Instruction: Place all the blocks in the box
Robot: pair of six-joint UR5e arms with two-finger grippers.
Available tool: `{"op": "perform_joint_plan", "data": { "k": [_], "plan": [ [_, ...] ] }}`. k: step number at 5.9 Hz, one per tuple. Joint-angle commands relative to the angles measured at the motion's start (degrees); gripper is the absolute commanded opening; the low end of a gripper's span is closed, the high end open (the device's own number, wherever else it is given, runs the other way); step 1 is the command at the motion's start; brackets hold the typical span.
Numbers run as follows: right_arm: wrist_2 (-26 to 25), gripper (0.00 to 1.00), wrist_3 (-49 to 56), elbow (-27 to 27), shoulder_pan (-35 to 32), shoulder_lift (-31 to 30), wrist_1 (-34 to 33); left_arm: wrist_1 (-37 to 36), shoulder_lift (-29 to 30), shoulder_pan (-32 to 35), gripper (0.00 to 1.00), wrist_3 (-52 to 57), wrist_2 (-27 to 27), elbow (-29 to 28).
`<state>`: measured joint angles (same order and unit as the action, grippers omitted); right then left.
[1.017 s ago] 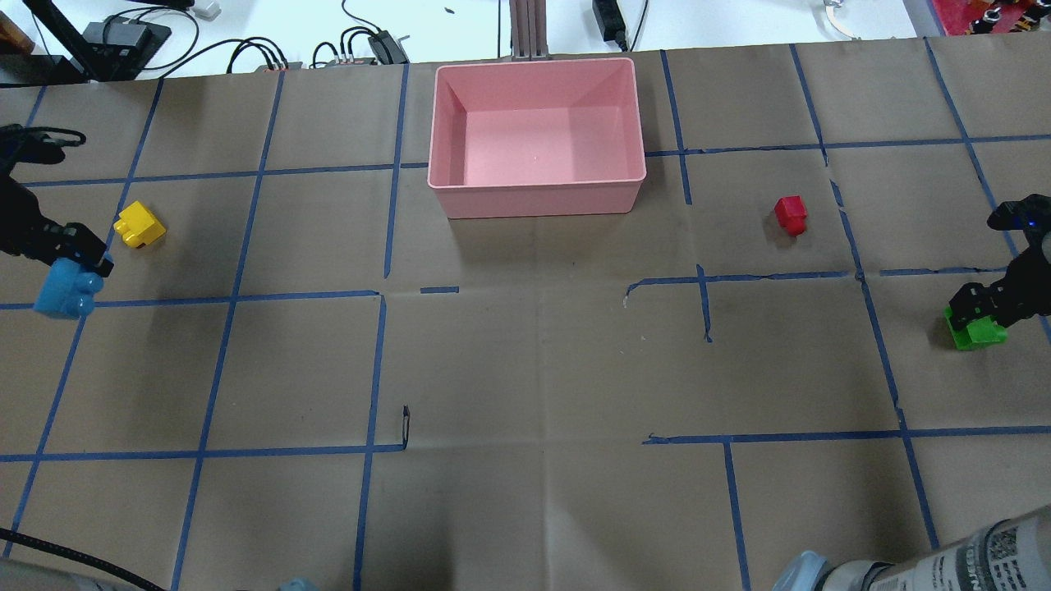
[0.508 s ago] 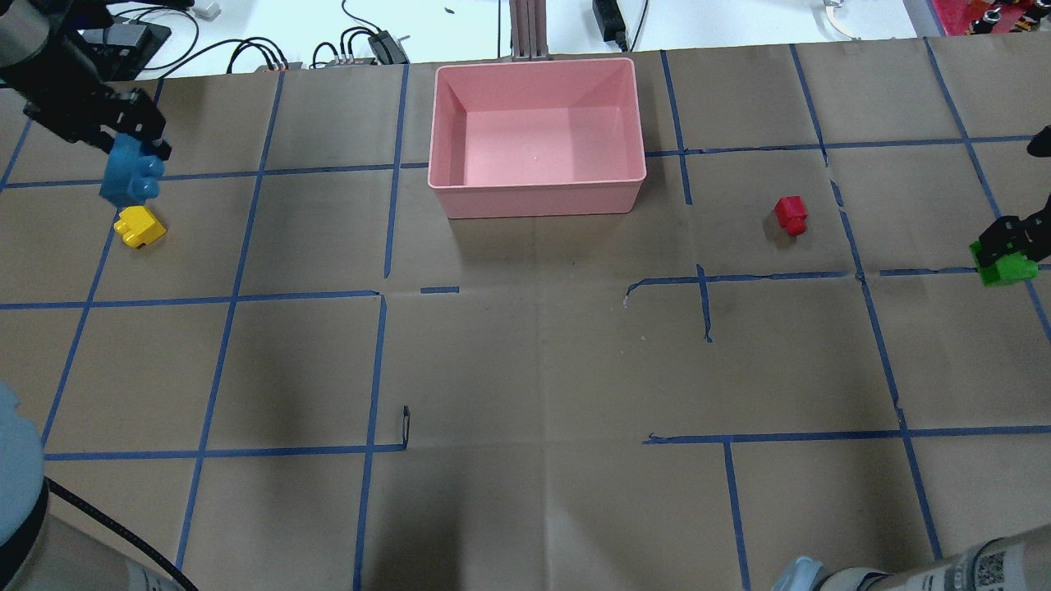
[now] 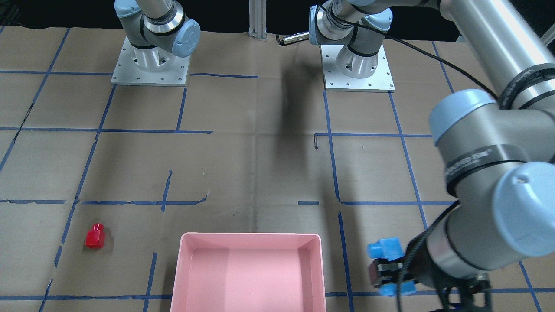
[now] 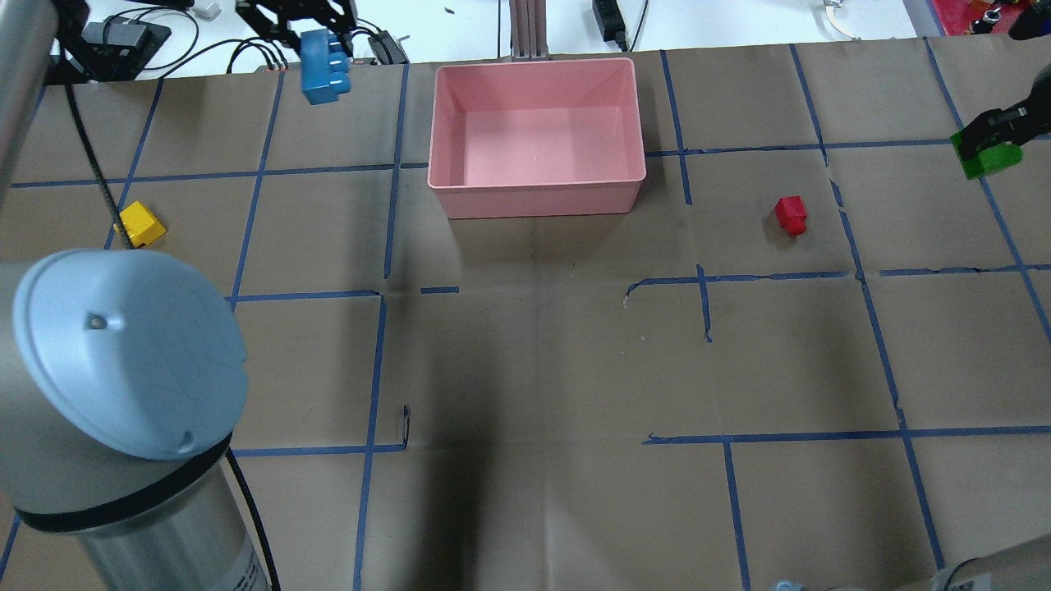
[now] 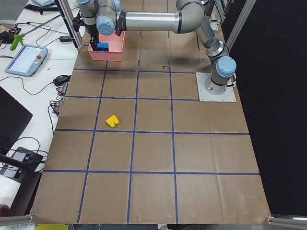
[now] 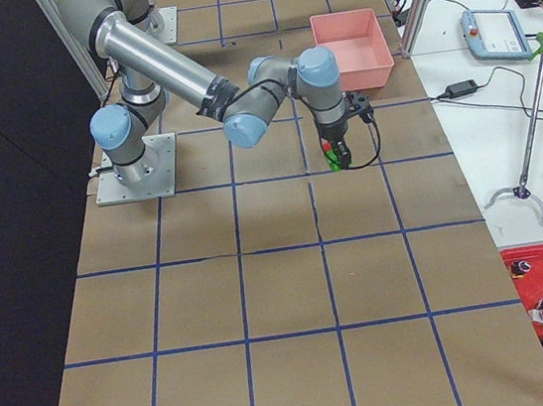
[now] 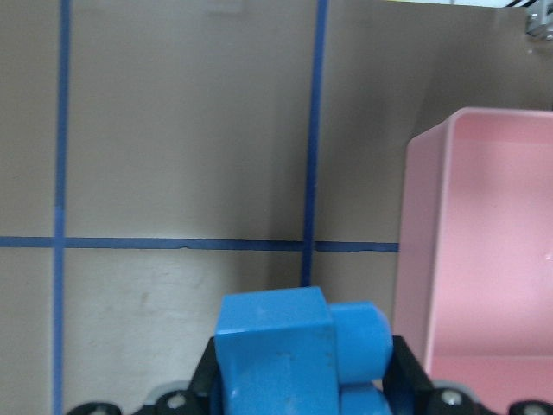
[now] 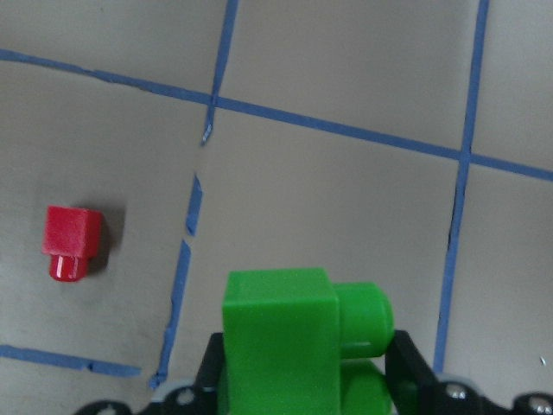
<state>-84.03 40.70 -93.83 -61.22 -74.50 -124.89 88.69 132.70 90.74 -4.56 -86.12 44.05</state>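
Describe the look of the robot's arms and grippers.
The left arm and right arm are silver tubes with light-blue round joint caps and black bands. A black cable runs along the left arm. The left gripper and right gripper are black.

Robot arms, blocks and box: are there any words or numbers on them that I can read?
On the left arm: dark lettering on its grey band, too blurred to read.
On the same arm, overhead view: a small label near the bottom edge, too small to read.
On the blue block, green block, red block, yellow block and box: no writing shows.
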Motion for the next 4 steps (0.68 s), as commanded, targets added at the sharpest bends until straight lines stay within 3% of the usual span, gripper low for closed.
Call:
{"op": "perform_joint_plan", "data": {
  "k": [1,3,4],
  "plan": [
    [4.47,0.03,-6.02,1.45,-5.80,1.90,-0.62,-2.10,7.45,7.15,0.13,-10.52,-0.10,-3.27],
    [4.49,0.03,-10.20,5.21,-10.92,4.26,-0.88,-5.99,10.82,11.03,0.15,-14.85,-1.24,-3.09],
    [4.49,0.03,-12.29,7.23,-13.63,5.06,-1.75,-7.64,10.47,11.13,0.69,-15.04,-1.33,-2.75]
  ]
}}
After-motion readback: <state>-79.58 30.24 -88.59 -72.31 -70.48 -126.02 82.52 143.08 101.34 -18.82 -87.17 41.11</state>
